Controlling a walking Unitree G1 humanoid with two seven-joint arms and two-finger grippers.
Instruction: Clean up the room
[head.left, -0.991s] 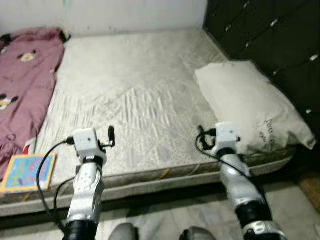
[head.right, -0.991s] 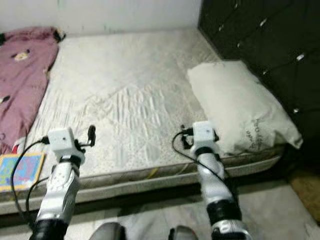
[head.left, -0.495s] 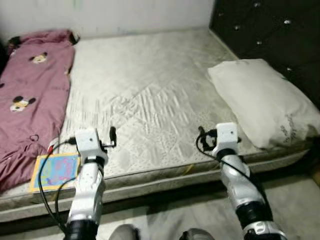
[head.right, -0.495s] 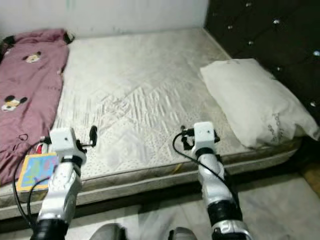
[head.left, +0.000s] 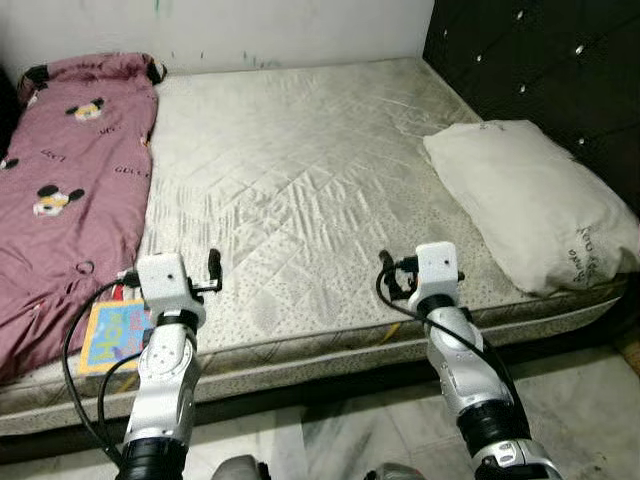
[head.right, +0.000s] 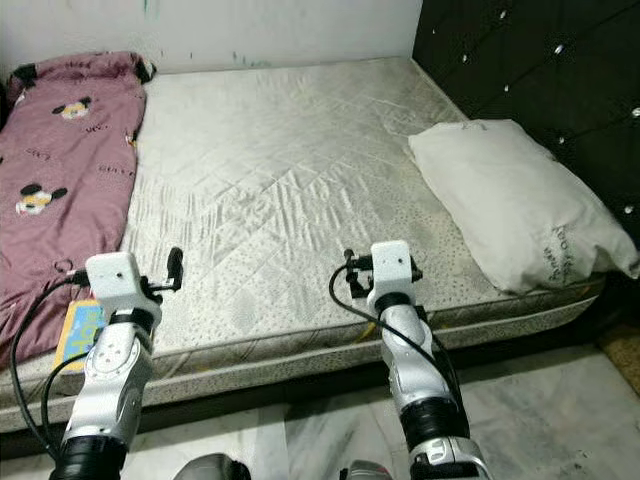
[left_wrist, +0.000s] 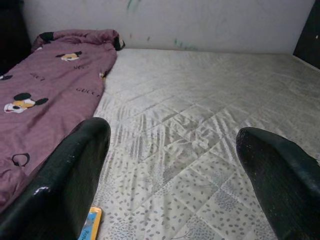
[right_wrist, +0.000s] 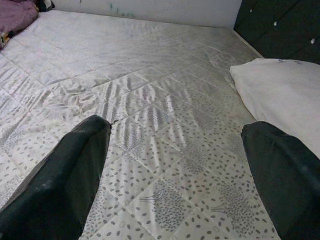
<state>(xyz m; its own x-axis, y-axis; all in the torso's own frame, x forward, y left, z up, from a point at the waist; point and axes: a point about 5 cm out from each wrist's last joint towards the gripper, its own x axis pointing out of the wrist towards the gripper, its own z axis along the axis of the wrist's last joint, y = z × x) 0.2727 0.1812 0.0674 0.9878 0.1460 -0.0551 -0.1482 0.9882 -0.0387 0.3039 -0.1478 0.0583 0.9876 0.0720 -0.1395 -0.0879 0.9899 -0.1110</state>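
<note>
**Bedroom inventory: bed, bedding and both tools**

Item 1. Mauve-pink blanket printed with cartoon mouse heads: spread lengthwise along the robot's left side of the bed, reaching from the wall end down to the near edge, where it hangs slightly over.

Item 2. Flat, brightly coloured picture book with a yellow border: lies on the bed near its front edge, just beside the blanket.

Item 3. Plump off-white pillow with small dark lettering at one corner: rests on the robot's right side of the bed, against the headboard, one end jutting past the front edge.

Item 4. Quilted cream mattress with a speckled pattern: bare across its middle.

Item 5. Left tool: released, fingers spread wide, held above the front edge of the mattress near the book, grasping nothing.

Item 6. Right tool: released, fingers wide apart, above the front edge, near the pillow, empty.

Item 7. Black tufted headboard with shiny studs: stands behind the pillow.

Item 8. Pale wall; grey marbled floor.
</note>
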